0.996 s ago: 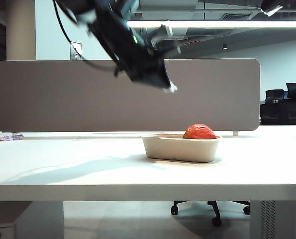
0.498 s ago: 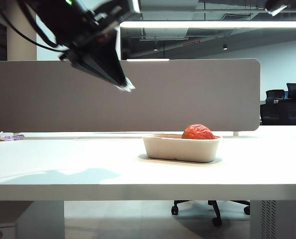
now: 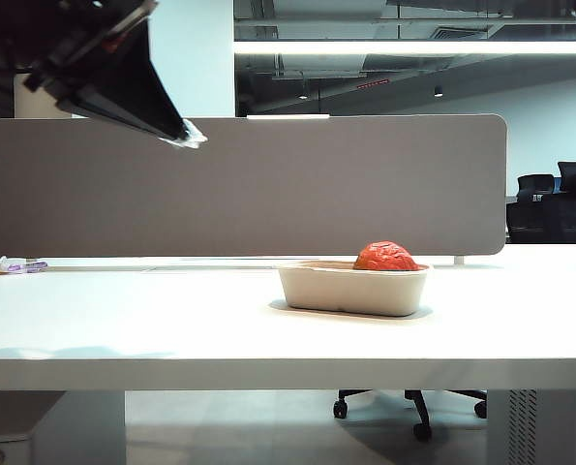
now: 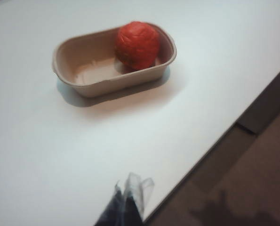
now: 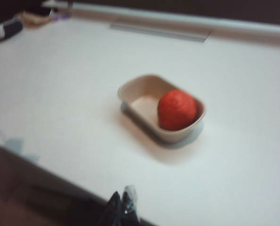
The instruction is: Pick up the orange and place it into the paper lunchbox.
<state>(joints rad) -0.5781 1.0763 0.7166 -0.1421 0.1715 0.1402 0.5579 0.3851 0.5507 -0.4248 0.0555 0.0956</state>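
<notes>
Left gripper (image 3: 189,139): closed on nothing, jaws pressed together; hung high at the upper left of the exterior view, well apart from the table (image 3: 123,329).
Left gripper, change: over the last second it had drawn back from above the middle of the table, near the lunchbox, to the far upper left, staying level as it went.
Right gripper (image 5: 122,200): fingertips appeared pressed together with nothing between them in its wrist view; out of sight in the exterior view, and well clear of the lunchbox.
Orange (image 3: 388,257): rested inside the paper lunchbox, toward one end, its top above the rim; position unchanged across the last second.
Paper lunchbox (image 3: 318,288): stood flat on the table, right of centre in the exterior view; had not shifted.
Orange, other views: seen seated against one end wall in the left wrist view (image 4: 136,44) and in the right wrist view (image 5: 177,109); the other half of the tray floor was bare.
Contact: neither gripper touched orange or lunchbox.
Task reading: placement looked complete; the withdrawal suggested a retreat after release.
Risk: low; the fruit sat settled below the wall line on its lower half.
</notes>
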